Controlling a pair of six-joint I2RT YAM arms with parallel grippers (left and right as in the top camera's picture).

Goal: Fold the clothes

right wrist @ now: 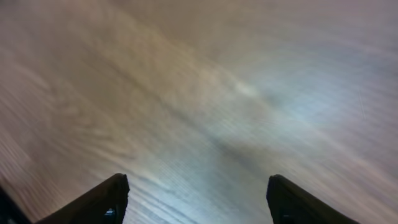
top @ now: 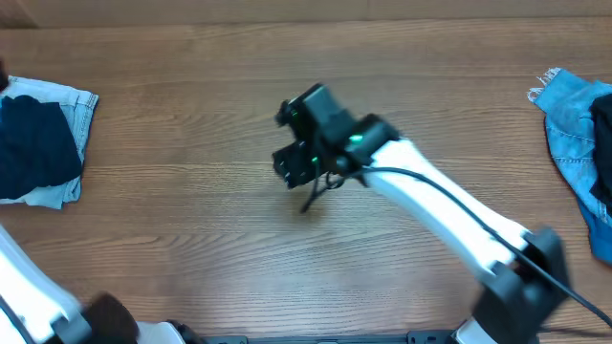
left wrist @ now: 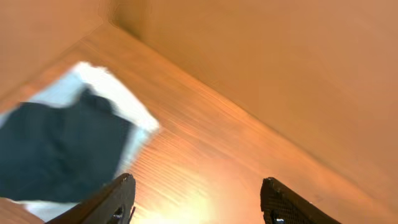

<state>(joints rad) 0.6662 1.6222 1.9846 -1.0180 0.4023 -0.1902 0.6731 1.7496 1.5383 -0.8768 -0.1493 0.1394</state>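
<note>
- Overhead view: the dark navy garment [top: 36, 141] lies bunched in a compact pile on a pale blue denim piece [top: 81, 105] at the far left edge of the table [top: 191, 239]. In my judgement it is set aside there as a stack, clear of the working area.
- A brighter blue denim piece [top: 572, 134] lies loose and crumpled at the far right edge, partly out of frame. It appears not yet folded.
- The right arm [top: 435, 205] reaches from the near right corner over the bare middle of the table, well apart from both cloth groups.
- Right wrist view: the right claw [right wrist: 199, 202] has its fingers wide apart with nothing between them. Only blurred wood grain shows below it.
- Left wrist view: the left claw [left wrist: 199, 205] is likewise spread apart and empty, looking past its left finger at the navy garment on its pale blue underlay. No contact with the cloth is visible.
- Assessment: neither claw holds cloth. The next piece probably has to come from the right-hand pile.
</note>
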